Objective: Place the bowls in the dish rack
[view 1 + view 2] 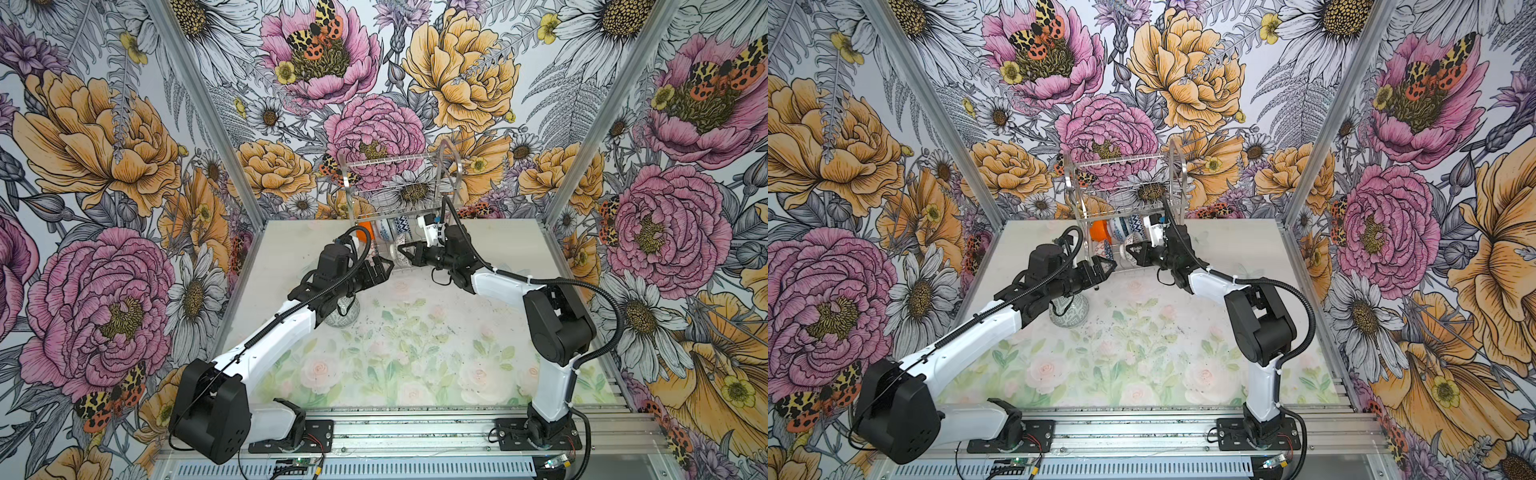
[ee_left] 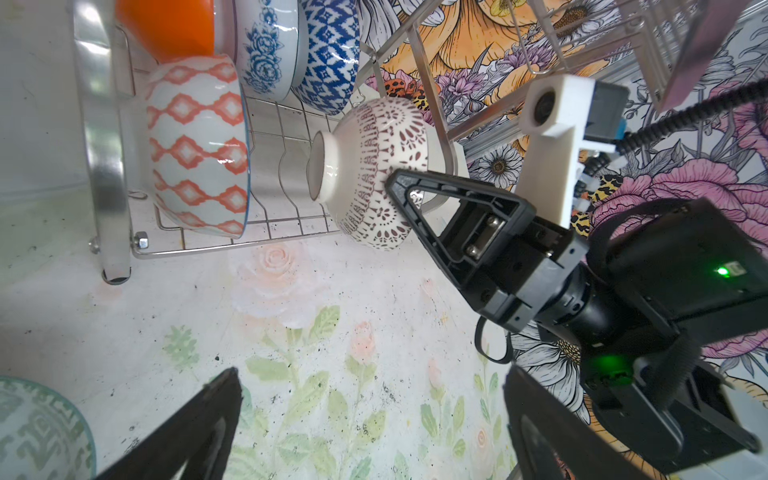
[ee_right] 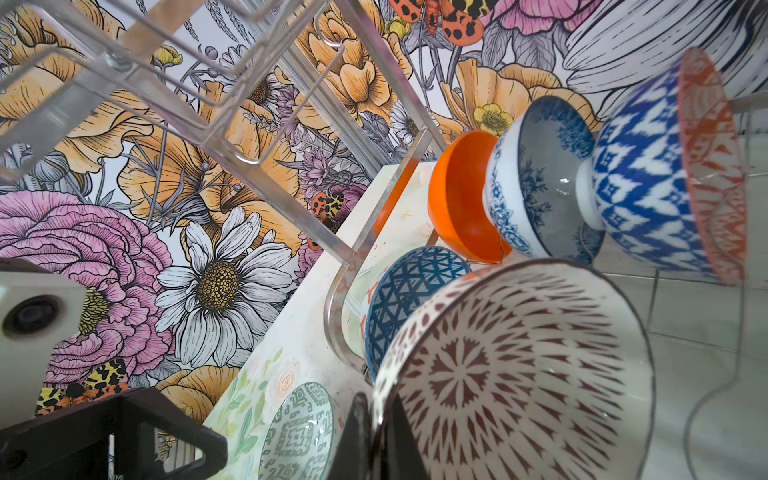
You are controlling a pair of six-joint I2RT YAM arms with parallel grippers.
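The dish rack (image 1: 452, 166) stands at the back of the table; in the left wrist view its lower tier (image 2: 286, 137) holds an orange bowl (image 2: 166, 25), an orange-white bowl (image 2: 195, 141) and two blue-white bowls (image 2: 328, 54). My right gripper (image 3: 376, 411) is shut on the rim of a dark-patterned white bowl (image 3: 519, 374), held on its side at the lower tier's front edge (image 2: 374, 174). My left gripper (image 2: 374, 374) hangs open over the table in front of the rack's left end (image 1: 384, 268). A grey-green bowl (image 1: 347, 313) sits on the table under the left arm.
The rack's upper wire tier (image 1: 395, 164) spans above the bowls. Flowered walls with aluminium posts (image 1: 199, 124) close in the table on three sides. The arm bases sit on a metal rail (image 1: 415, 432) at the front edge.
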